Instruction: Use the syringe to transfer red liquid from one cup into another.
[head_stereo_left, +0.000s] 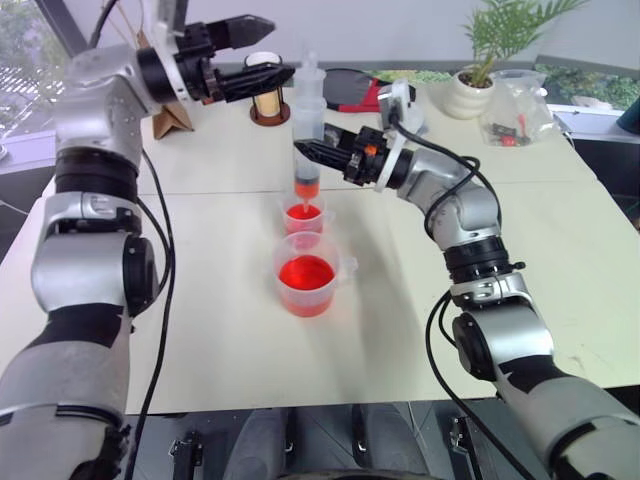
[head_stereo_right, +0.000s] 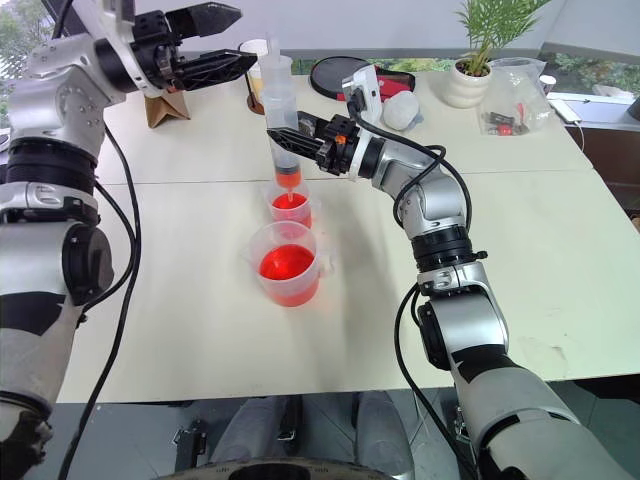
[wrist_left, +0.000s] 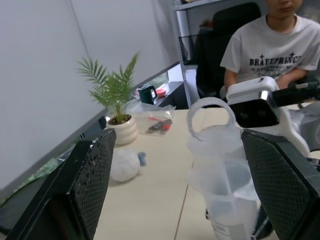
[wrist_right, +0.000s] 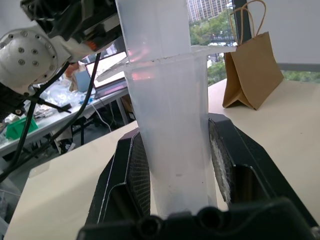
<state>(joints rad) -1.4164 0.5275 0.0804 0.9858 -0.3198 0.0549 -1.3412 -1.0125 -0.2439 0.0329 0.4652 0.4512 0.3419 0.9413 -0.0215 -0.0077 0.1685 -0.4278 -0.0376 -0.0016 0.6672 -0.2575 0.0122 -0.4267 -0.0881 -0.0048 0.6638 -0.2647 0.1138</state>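
The right pincer (head_stereo_left: 312, 152) gripped the syringe (head_stereo_left: 307, 140) upright, tip over the smaller cup (head_stereo_left: 304, 216). The left pincer (head_stereo_left: 268, 50) stood released around the plunger top.

my left hand (head_stereo_left: 262, 52): raised, fingers spread wide, pointing right
my right hand (head_stereo_left: 312, 150): clamped tight, pointing left, wrist level

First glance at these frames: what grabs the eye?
The syringe, held upright by the right gripper, its tip over the smaller cup mid-table. The larger cup of red liquid stands just nearer. The left gripper hangs open at the plunger top.
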